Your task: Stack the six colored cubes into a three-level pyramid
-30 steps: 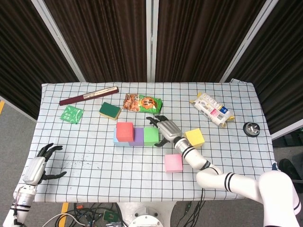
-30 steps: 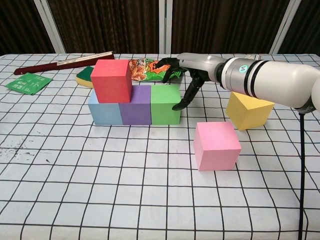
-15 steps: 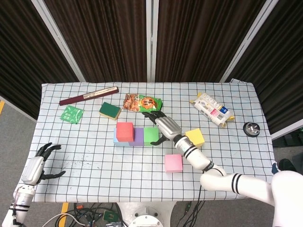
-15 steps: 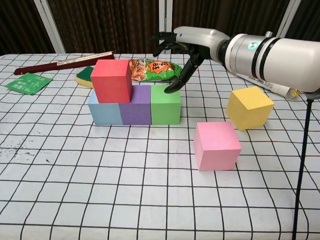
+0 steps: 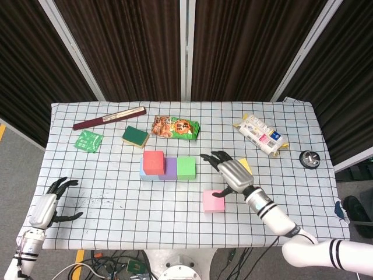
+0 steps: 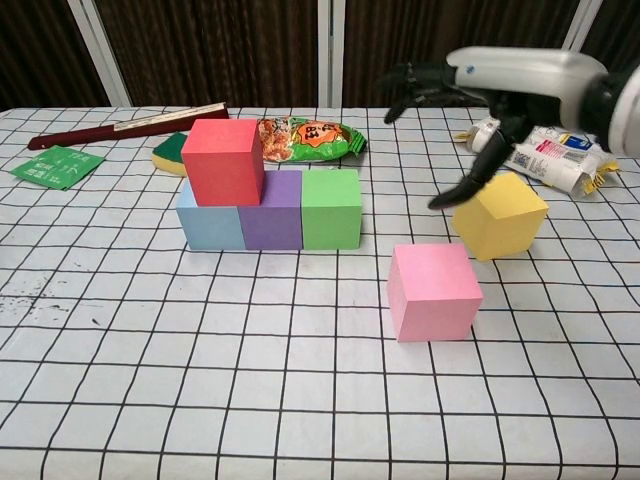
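A light blue cube (image 6: 209,218), a purple cube (image 6: 275,208) and a green cube (image 6: 331,207) stand in a row, touching. A red cube (image 6: 223,160) sits on top, over the blue and purple ones. The pink cube (image 6: 433,290) lies alone in front. The yellow cube (image 6: 499,213) stands tilted to its right. My right hand (image 6: 478,95) hovers open above the yellow cube, fingers spread, holding nothing; the head view shows this right hand (image 5: 230,173) covering most of the yellow cube (image 5: 244,164). My left hand (image 5: 49,203) hovers open at the table's near left corner.
Behind the cubes lie a snack bag (image 6: 310,138), a green-yellow sponge (image 6: 170,153), a dark red box (image 6: 125,125) and a green packet (image 6: 55,165). A white packet (image 6: 548,157) lies far right; a small black round object (image 5: 309,158) sits near the right edge.
My right hand has left the green cube's side, risen and swung right, and now hovers over the yellow cube. The cubes have not moved. The left hand is still.
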